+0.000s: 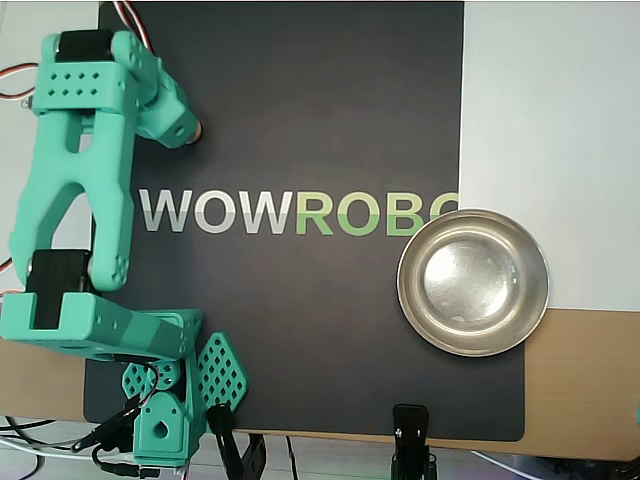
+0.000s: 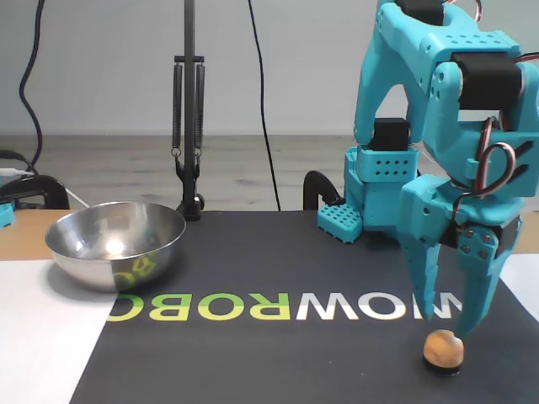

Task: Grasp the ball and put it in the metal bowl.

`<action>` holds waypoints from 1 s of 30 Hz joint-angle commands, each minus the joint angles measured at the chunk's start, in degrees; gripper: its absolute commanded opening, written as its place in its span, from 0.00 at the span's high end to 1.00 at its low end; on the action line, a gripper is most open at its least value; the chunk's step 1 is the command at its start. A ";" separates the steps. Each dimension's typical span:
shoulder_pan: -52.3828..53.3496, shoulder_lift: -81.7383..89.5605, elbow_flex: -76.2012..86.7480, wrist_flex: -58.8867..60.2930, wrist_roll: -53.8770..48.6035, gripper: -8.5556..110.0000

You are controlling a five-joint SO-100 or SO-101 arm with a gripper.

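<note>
Gripper hangs lower right of the fixed view, teal fingers pointing down and spread apart, tips just above the ball and to either side of its top. Can't tell if either tip touches it; nothing is pinched. Ball sits on the black mat on a small dark base, near the frame's bottom edge, just below the W of the mat lettering.

In the overhead view the gripper is upper left w/ the arm over it; only a sliver of the ball peeks out at the right edge of the teal head, above the first W of the lettering.

Metal bowl is at the left of the fixed view, well apart from ball and gripper, straddling the mat edge and white sheet. Overhead, bowl is right of centre, covering the end of the lettering. Inside: empty, only glare and reflections on the flat bottom.

Arm base stands at the mat's far edge, a black lamp stand behind the bowl.
</note>
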 commanded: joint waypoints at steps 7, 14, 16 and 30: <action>-0.09 0.79 0.44 0.26 -0.18 0.57; 0.09 0.44 1.14 -0.26 -0.18 0.57; 0.09 0.44 1.14 -0.35 -0.18 0.57; 0.35 0.35 0.35 -0.44 0.09 0.57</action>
